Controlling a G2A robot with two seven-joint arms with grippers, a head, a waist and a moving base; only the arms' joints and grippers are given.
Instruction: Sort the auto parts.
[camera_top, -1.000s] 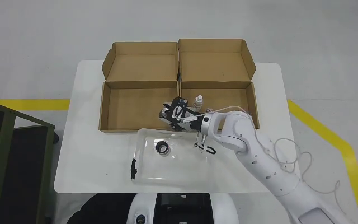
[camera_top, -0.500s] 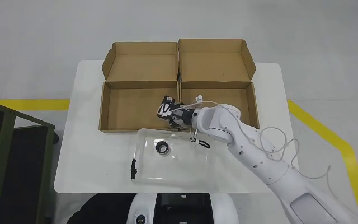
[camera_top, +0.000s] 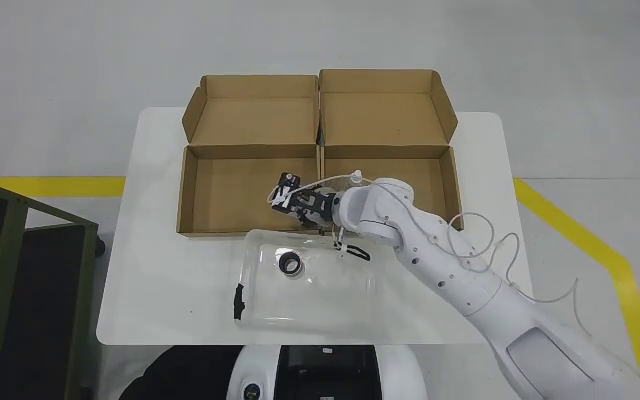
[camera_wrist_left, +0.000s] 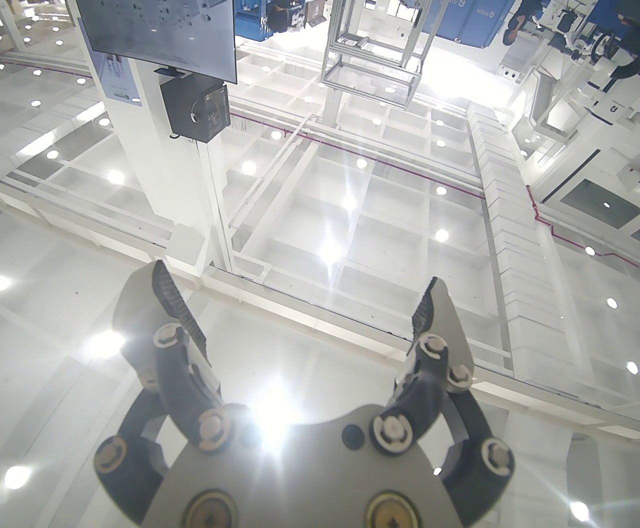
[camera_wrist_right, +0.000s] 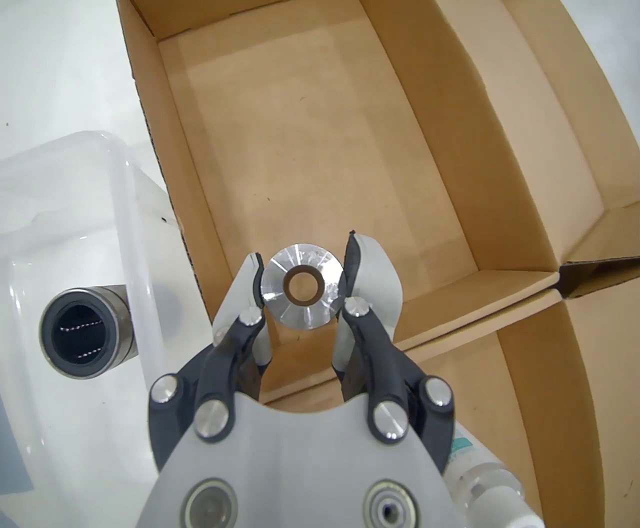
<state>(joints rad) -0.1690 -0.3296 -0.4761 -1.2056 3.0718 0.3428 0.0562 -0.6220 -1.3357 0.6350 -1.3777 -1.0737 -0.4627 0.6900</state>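
My right gripper (camera_wrist_right: 303, 252) is shut on a silver metal ring (camera_wrist_right: 325, 295) with a centre hole, gripped by its rim. In the top view the right gripper (camera_top: 283, 193) hangs over the right end of the left cardboard box (camera_top: 225, 195), whose floor is bare. A steel linear bearing (camera_wrist_right: 85, 330) lies in the clear plastic bin (camera_wrist_right: 125, 200), and it also appears in the top view as the bearing (camera_top: 290, 264). My left gripper (camera_wrist_left: 295, 285) points up at a ceiling, open and holding nothing.
The right cardboard box (camera_top: 425, 185) holds a white plastic part (camera_wrist_right: 482, 480). A black hook-shaped piece (camera_top: 358, 253) hangs from the right arm and a black strip (camera_top: 238, 300) is on the clear bin's left edge. Both box lids stand open at the table's far side.
The right gripper has lowered the silver ring over the right end of the left box. The parts in the bin have stayed put.
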